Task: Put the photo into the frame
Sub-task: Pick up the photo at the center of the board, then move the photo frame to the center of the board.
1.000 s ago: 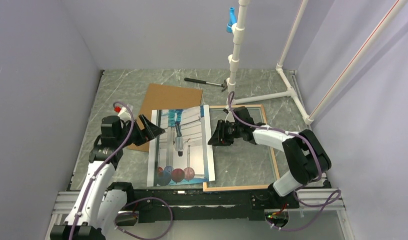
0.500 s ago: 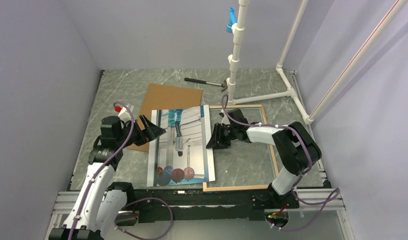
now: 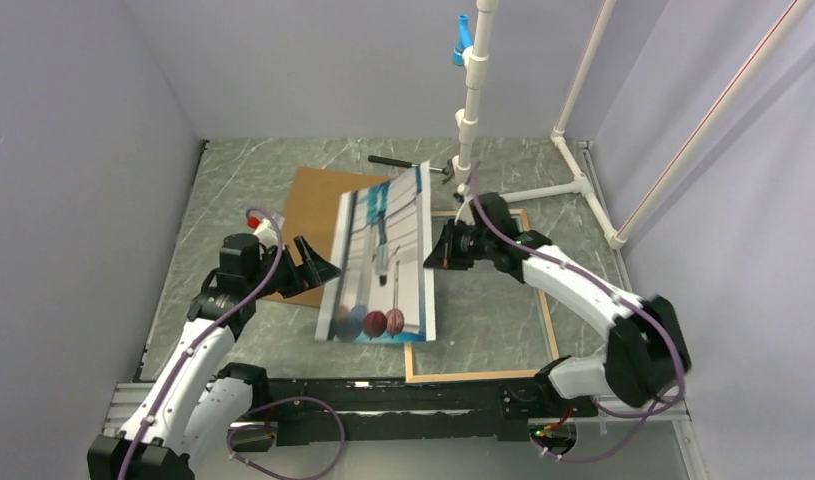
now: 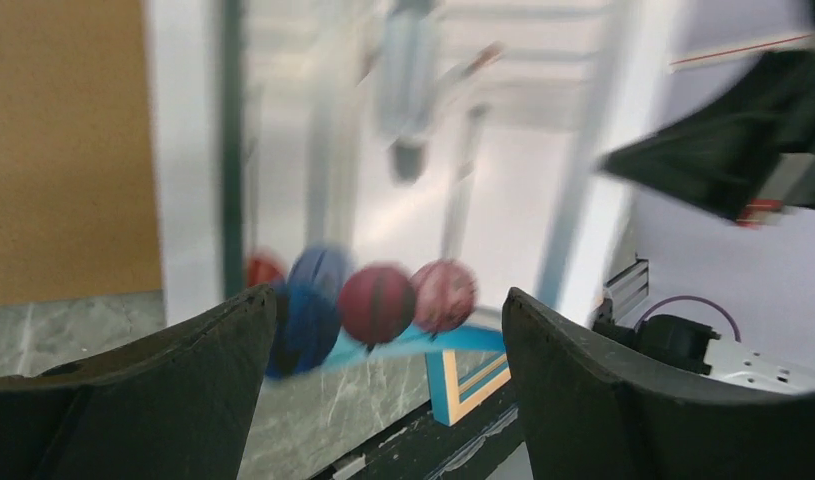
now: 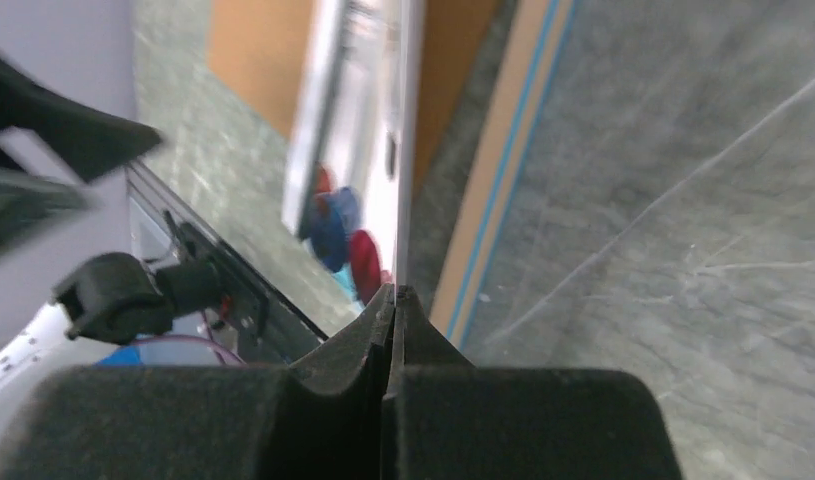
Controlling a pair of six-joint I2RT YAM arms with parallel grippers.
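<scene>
One edge of the photo (image 3: 383,255) is pinched in the right gripper (image 3: 435,252); left gripper (image 3: 321,266) gapes nearby.

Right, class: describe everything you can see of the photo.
The photo is a large glossy print with white side borders. It shows pale columns, a figure, red and blue spheres and a blue floor strip. It is held tilted, right edge raised, with that edge pinched in the shut right gripper. It overlaps the brown board and the left rail of the frame, and looks slightly blurred.
</scene>
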